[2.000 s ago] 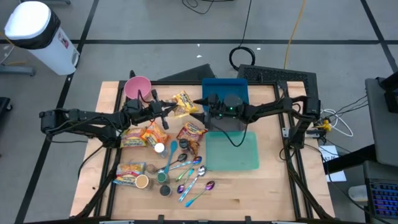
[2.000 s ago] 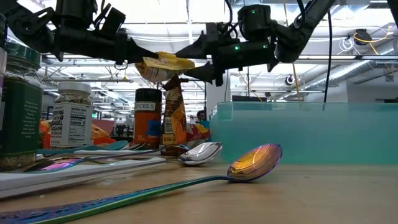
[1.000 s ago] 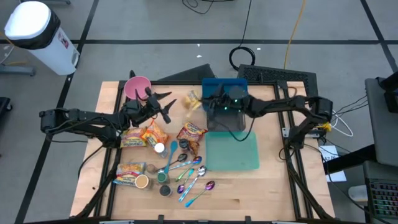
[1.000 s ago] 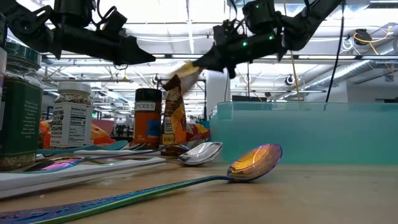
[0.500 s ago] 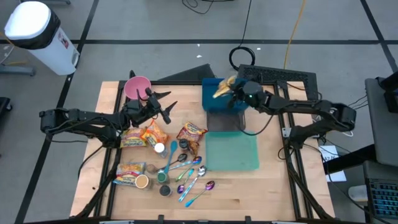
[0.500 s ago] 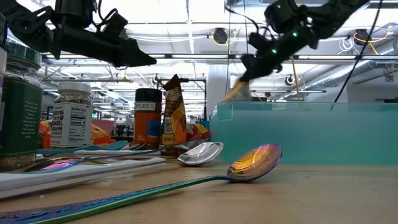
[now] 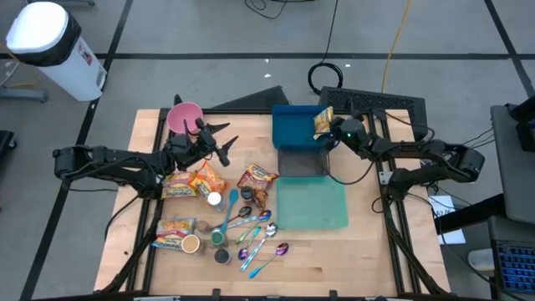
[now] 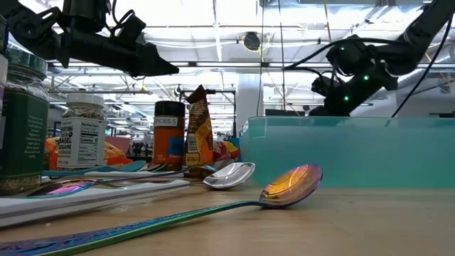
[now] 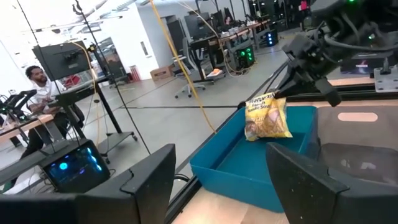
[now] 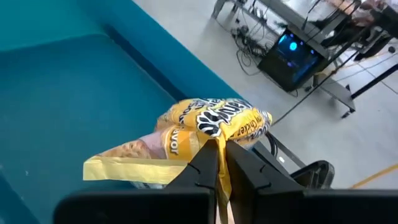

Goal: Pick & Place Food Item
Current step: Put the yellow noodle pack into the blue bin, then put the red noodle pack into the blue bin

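A yellow snack packet (image 7: 323, 122) hangs over the right part of the blue bin (image 7: 294, 132), with my right gripper (image 7: 330, 128) shut on it. The left wrist view shows the packet (image 9: 267, 116) above the bin's (image 9: 249, 163) floor. In the low view the packet is hidden behind the teal tray (image 8: 341, 153). My left gripper (image 7: 222, 144) stands open and level over the table, left of the bin, with nothing between its fingers. My right gripper pinches the packet's sealed upper edge (image 10: 219, 149) between its two shut fingers (image 10: 202, 163). It comes from the table's right side, slanting a little down. The packet (image 9: 267, 116) hangs below the fingers, clear of the bin's floor (image 10: 62, 81).
Other snack packets (image 7: 257, 177) (image 7: 201, 180) (image 7: 175, 230), spice jars (image 7: 216, 201) and several coloured spoons (image 7: 259, 234) lie at the table's left and middle. A pink bowl (image 7: 185, 117) stands at the far left. The teal tray (image 7: 312, 205) lies in front of the bin.
My right gripper has taken the packet from my left gripper beside the bin's left wall and carried it toward the table's right edge, across the bin, and has sunk and turned on the way. The packet now hangs over the bin's right part.
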You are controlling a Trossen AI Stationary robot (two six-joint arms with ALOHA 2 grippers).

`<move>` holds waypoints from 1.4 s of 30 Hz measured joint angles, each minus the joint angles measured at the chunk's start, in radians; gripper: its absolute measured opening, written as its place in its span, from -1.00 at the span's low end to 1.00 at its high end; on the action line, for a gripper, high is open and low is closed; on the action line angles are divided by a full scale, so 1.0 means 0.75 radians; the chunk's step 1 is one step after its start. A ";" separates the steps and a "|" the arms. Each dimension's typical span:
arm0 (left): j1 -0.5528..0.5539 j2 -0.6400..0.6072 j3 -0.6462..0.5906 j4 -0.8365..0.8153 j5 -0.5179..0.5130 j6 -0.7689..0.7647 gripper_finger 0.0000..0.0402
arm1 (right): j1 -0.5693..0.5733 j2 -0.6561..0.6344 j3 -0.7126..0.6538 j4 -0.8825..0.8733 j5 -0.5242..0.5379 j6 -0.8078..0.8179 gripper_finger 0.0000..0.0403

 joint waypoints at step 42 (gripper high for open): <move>-0.001 0.390 0.282 -0.708 0.661 -0.345 0.28 | 0.437 -0.477 -0.055 0.217 -0.444 0.294 0.59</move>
